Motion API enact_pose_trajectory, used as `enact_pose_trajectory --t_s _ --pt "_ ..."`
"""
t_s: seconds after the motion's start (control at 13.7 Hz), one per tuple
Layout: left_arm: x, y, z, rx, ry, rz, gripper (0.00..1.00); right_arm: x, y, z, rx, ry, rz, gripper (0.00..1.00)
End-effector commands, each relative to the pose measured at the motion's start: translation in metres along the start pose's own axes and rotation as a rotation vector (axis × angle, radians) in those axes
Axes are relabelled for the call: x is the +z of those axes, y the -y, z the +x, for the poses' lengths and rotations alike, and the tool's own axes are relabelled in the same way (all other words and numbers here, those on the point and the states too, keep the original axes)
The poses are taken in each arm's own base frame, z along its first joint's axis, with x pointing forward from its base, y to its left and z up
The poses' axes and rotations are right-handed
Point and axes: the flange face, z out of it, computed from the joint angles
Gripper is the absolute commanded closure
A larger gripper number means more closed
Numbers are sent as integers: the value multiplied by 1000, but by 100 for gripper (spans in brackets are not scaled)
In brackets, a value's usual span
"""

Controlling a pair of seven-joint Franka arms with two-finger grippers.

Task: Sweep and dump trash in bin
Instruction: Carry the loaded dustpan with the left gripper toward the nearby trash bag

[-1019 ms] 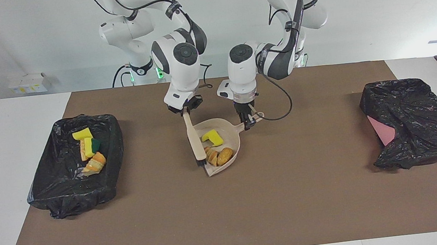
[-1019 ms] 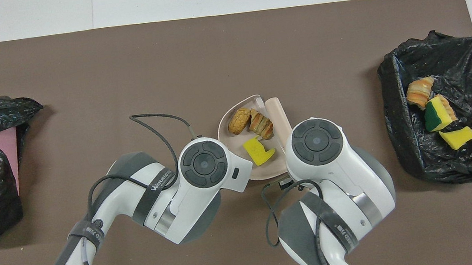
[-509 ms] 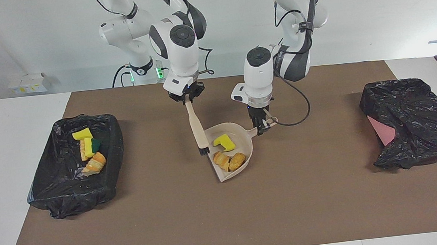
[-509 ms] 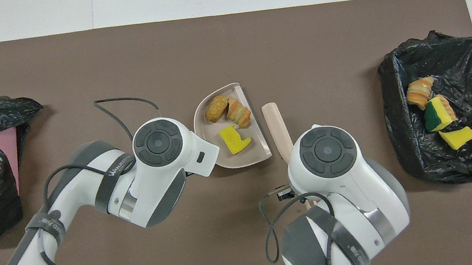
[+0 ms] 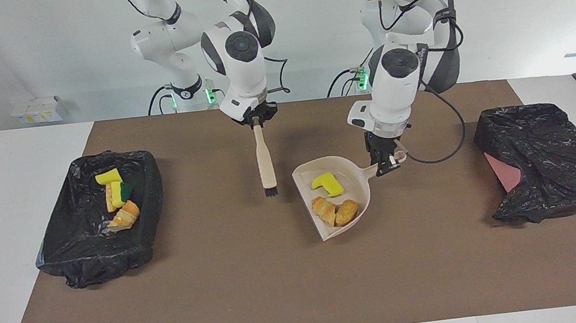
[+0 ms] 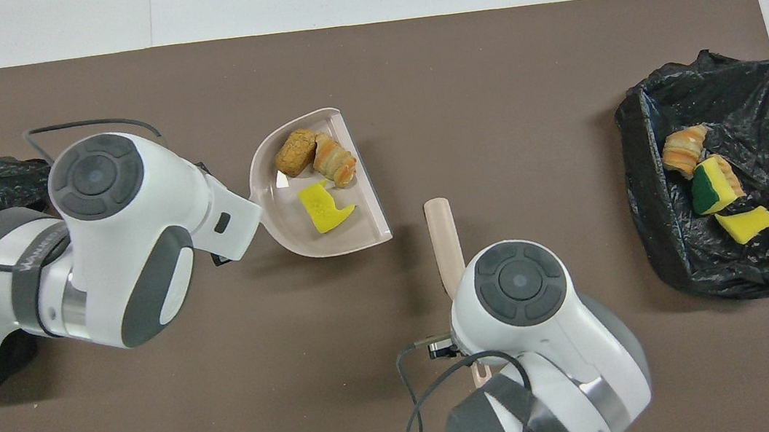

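Beige dustpan (image 5: 335, 194) hangs mid-frame in facing view, left gripper (image 5: 386, 164) with jaws pinching its handle, pan roughly level, presumably so load stays put: yellow sponge chunk (image 5: 327, 184) and two pastry bits (image 5: 336, 211) inside. Right gripper (image 5: 256, 121), jaws clamped on brush (image 5: 265, 161), holds it bristles-down over mat, clear of pan. Four more trash pieces (image 5: 117, 199) already in black-lined bin (image 5: 100, 256) at frame's left. Second black bag (image 5: 545, 161) at frame's right; which one pan heads for, can't say.

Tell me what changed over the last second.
The left end effector, shut on the dustpan handle, carried it with three trash pieces toward the left arm's end. The right end effector lifted the brush clear of it. Both grips and both black-lined bins stayed unchanged.
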Motion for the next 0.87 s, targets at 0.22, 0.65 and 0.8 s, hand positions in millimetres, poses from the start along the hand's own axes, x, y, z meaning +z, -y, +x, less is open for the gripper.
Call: enact_pose_trajectory --t_s 0.22,0.65,0.8 --pt "-71 17 -63 39 -46 -33 100 32 46 -67 66 -26 20 100" --pt "-82 54 -164 117 -70 -38 100 79 86 -98 57 15 45 100" --pt "-83 63 -212 144 -68 -28 100 99 92 -105 71 -4 49 100"
